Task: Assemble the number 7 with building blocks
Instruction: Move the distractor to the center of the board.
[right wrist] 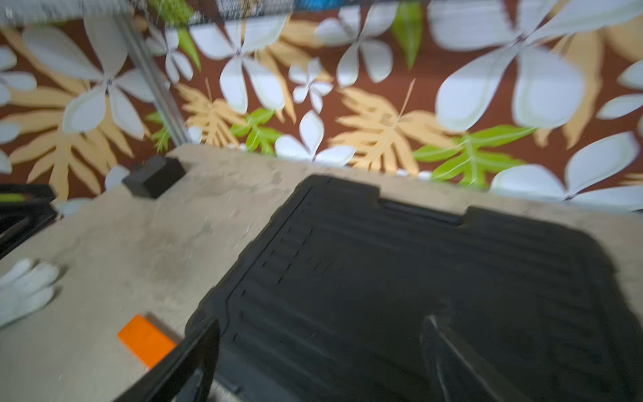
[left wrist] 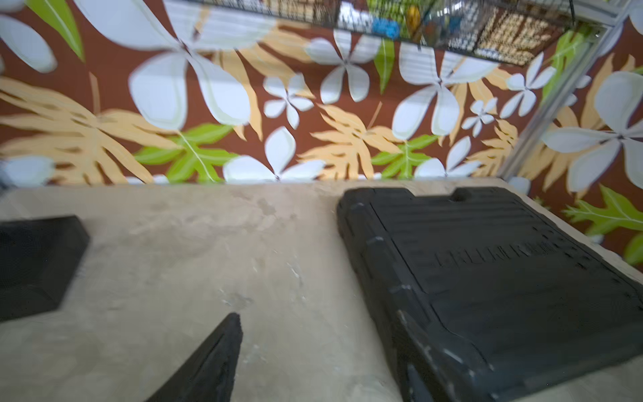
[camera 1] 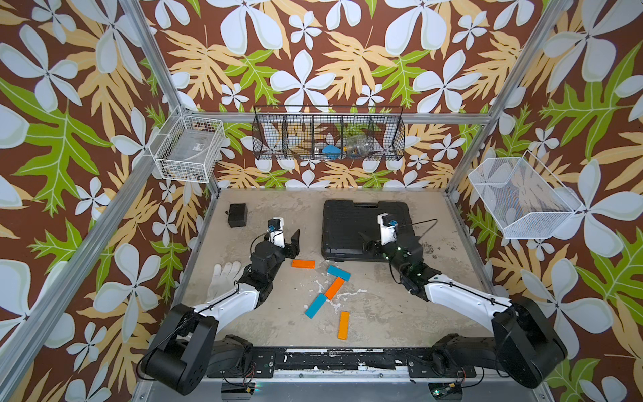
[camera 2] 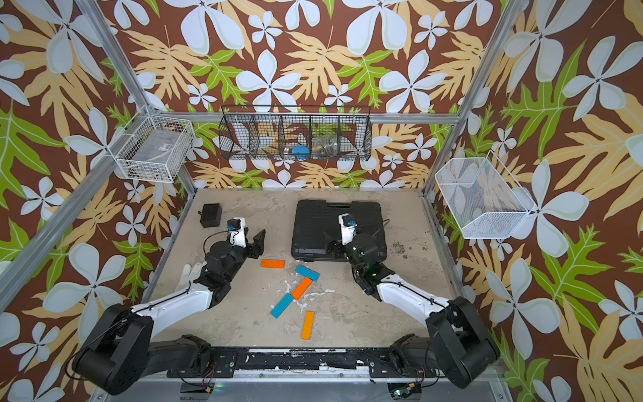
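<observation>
Five building blocks are laid as a gapped number 7 mid-table. The right gripper is held spread above the black case; whether the left gripper is clenched cannot be told.

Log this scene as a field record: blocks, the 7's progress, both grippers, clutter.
blocks: five building blocks flat on table, three orange, two blue
figure: number 7 rough; top pieces apart, lowest orange block off the stem's line
left arm: left gripper empty, jaws unclear
right arm: right gripper open, empty, above black case
clutter: small black box, white glove
</observation>
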Robot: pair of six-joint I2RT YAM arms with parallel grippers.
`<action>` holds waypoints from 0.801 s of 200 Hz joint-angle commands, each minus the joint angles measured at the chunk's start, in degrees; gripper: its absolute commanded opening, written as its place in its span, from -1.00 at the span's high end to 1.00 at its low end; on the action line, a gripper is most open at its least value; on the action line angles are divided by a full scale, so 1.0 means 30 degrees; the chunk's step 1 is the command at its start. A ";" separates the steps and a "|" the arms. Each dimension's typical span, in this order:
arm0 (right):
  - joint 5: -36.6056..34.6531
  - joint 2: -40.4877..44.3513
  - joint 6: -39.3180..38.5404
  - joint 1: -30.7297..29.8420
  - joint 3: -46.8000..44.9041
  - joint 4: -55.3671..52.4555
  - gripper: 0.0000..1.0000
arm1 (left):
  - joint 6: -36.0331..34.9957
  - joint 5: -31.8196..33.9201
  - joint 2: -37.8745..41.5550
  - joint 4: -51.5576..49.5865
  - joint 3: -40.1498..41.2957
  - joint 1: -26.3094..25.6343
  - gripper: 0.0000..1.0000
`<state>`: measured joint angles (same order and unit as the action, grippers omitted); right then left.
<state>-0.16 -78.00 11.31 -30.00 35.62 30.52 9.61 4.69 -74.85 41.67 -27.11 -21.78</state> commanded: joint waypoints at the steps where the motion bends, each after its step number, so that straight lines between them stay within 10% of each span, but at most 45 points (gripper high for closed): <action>1: -0.0955 -0.1125 0.0568 -0.0688 0.0141 -0.2693 -0.84 | 0.2631 -0.2922 -0.1343 -0.1304 -0.0767 -0.0152 -0.33; 160: -0.4906 -0.5241 0.1152 0.0552 0.1790 -0.4008 -0.87 | 0.2195 -0.6511 -0.3766 0.0641 -0.0571 -0.0243 -0.35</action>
<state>-13.85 -92.60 13.15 -29.76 40.84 24.40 15.38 -12.99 -85.82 41.91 -28.42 -22.46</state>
